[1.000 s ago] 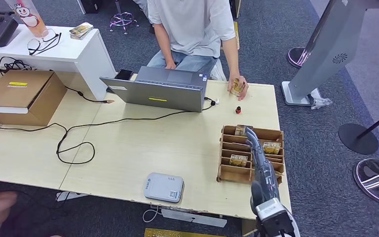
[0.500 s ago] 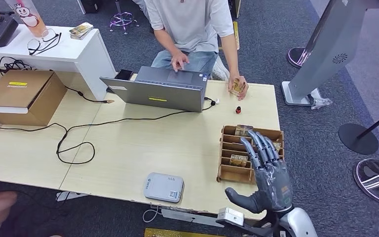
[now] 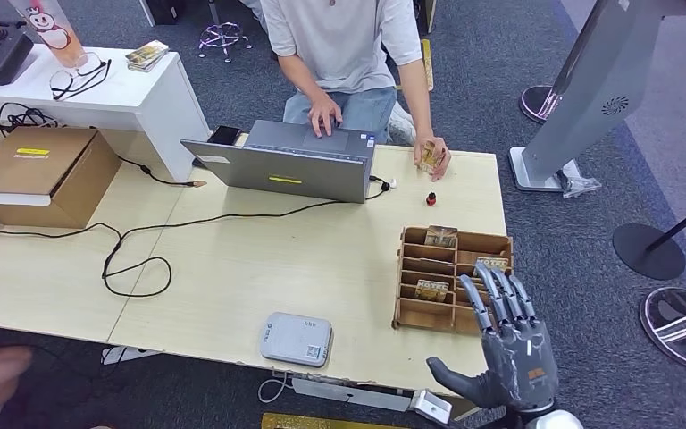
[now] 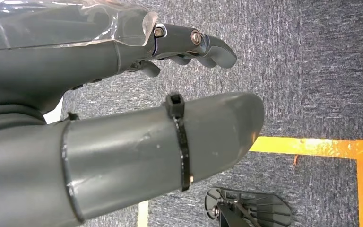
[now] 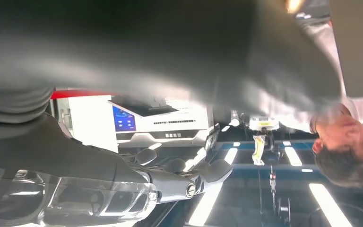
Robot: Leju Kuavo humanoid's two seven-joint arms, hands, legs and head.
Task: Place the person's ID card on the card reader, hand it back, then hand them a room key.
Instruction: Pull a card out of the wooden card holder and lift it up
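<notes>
From my head view, my right robot hand (image 3: pixel 505 353) is raised at the near right corner of the pale wooden desk (image 3: pixel 232 268), palm away from me, dark grey fingers (image 3: pixel 491 299) spread apart and upright, thumb out to my left, gripping nothing. Just beyond my fingertips sits the brown slotted wooden card rack (image 3: pixel 451 279), its thin dividers making rows of narrow compartments; three hold small gold-patterned room key cards (image 3: pixel 431 290), lying flat or leaning in their slots. To the left of my robot hand, near the desk's front edge, lies the flat light-grey card reader (image 3: pixel 296 340), a rounded rectangle with a small printed label on top. Far ahead, at the desk's far edge, the person's hand (image 3: pixel 432 156) holds a small card with a golden face (image 3: pixel 427 155); whether it is the ID card I cannot tell. A tiny red and black object (image 3: pixel 430 198) stands between that hand and the rack. The grey laptop (image 3: pixel 286 165) is well off to my front left.

In my left wrist view, my left robot hand (image 4: pixel 137 109) hangs over grey ribbed carpet (image 4: pixel 312 71) crossed by orange tape (image 4: pixel 340 149), fingers loosely curved, apart, nothing in them.

In my right wrist view, my fingers are blurred and dark, apart and bare.
</notes>
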